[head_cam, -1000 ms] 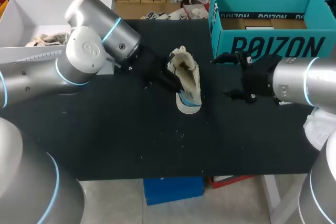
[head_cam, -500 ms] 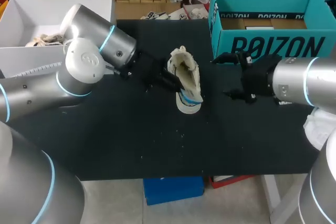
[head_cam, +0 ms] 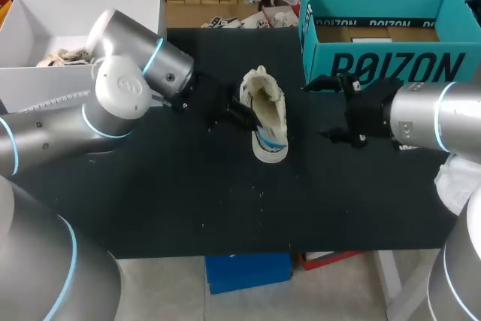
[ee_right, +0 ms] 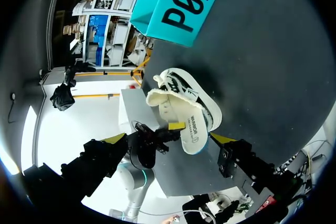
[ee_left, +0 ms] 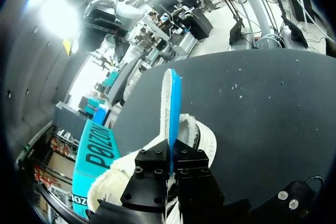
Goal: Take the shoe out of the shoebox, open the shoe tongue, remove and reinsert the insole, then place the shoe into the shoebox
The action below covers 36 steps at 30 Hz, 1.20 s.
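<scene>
Left tool (ee_left: 171, 166) is clenched on a thin white-and-blue sheet seen edge-on. I read it as the insole (ee_left: 172, 103), which runs straight ahead from the fingers with the fleece collar curling around it. My guess is the thin-edge grip lets the sheet slide along the shoe's length rather than buckle.

The shoe (head_cam: 264, 107) is out of the shoebox (head_cam: 379, 65), mid-desk (head_cam: 188, 201) and between both tools. Its long axis runs far-to-near across the desk. The fleecy opening is at the far end, turned partly toward the left arm, and the rounded blue-and-white end points at the near edge.

Right tool (head_cam: 325, 110) is released, with its fingers spread and nothing in them. It hangs beside the shoe on the shoebox side, probably parked there to brace the shoe if it slips.

I can't tell how deep the insole sits.
</scene>
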Each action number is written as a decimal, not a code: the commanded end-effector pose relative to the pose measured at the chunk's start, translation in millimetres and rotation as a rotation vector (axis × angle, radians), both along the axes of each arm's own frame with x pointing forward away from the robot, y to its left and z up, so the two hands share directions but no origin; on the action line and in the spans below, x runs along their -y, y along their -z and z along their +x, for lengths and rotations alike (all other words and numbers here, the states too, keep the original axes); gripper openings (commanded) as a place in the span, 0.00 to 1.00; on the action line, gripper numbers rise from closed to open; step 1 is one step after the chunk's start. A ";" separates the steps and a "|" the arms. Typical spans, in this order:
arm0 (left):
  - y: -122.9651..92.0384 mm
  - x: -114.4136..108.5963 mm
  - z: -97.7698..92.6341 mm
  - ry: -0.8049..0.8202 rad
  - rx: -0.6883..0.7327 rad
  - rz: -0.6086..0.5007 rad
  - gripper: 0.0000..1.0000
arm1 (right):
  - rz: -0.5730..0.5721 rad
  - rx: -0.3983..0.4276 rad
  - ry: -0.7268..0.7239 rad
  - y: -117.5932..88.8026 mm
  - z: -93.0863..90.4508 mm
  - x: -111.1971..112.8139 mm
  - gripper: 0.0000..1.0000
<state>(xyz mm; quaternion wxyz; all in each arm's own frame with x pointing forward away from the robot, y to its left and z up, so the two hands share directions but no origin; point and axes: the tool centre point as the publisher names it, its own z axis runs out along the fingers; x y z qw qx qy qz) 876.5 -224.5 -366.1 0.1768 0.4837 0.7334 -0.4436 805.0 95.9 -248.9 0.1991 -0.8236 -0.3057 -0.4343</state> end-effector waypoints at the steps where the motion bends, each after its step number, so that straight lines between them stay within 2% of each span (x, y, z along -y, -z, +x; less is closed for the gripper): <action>1: 0.9 2.7 11.1 0.007 -0.007 0.008 0.00 | -0.070 0.048 0.341 2.9 -8.4 -1.0 1.00; 12: 7.0 1.8 24.4 -0.018 -0.017 0.047 0.00 | -0.070 0.048 0.341 2.9 -8.4 -1.0 1.00; 13: 7.0 1.9 24.6 -0.019 -0.016 0.047 0.11 | -0.070 0.048 0.341 2.9 -8.4 -1.0 1.00; 14: 6.4 2.3 24.8 -0.021 -0.016 0.047 0.28 | -0.070 0.048 0.341 2.9 -8.4 -1.0 1.00; 16: 2.6 3.6 22.3 -0.020 -0.011 0.043 0.45 | -0.070 0.048 0.341 2.9 -8.4 -1.0 1.00; 18: -0.9 4.4 17.6 -0.006 -0.008 0.042 0.69 | -0.070 0.048 0.341 2.9 -8.4 -1.0 1.00; 19: -2.8 4.7 14.8 0.005 -0.007 0.040 0.73 | -0.070 0.048 0.341 2.9 -8.4 -1.0 1.00; 23: -7.7 5.3 2.5 0.039 -0.006 0.042 0.72 | -0.070 0.048 0.341 2.9 -8.4 -1.0 1.00; 25: -8.5 5.8 -2.9 0.057 -0.010 0.045 0.68 | -0.070 0.048 0.341 2.9 -8.4 -1.0 1.00; 28: -8.8 7.2 -10.2 0.078 -0.016 0.045 0.49 | -0.070 0.048 0.341 2.9 -8.4 -1.0 1.00; 31: -7.9 8.5 -16.7 0.106 -0.022 0.050 0.36 | -0.070 0.048 0.341 2.9 -8.4 -1.0 1.00; 32: -7.0 8.8 -18.3 0.115 -0.025 0.055 0.24 | -0.070 0.048 0.341 2.9 -8.4 -1.0 1.00; 35: -4.2 7.6 -22.4 0.138 -0.034 0.073 0.20 | -0.070 0.048 0.341 2.9 -8.4 -1.0 1.00; 36: -3.6 7.3 -22.8 0.140 -0.034 0.074 0.16 | -0.070 0.048 0.341 2.9 -8.4 -1.0 1.00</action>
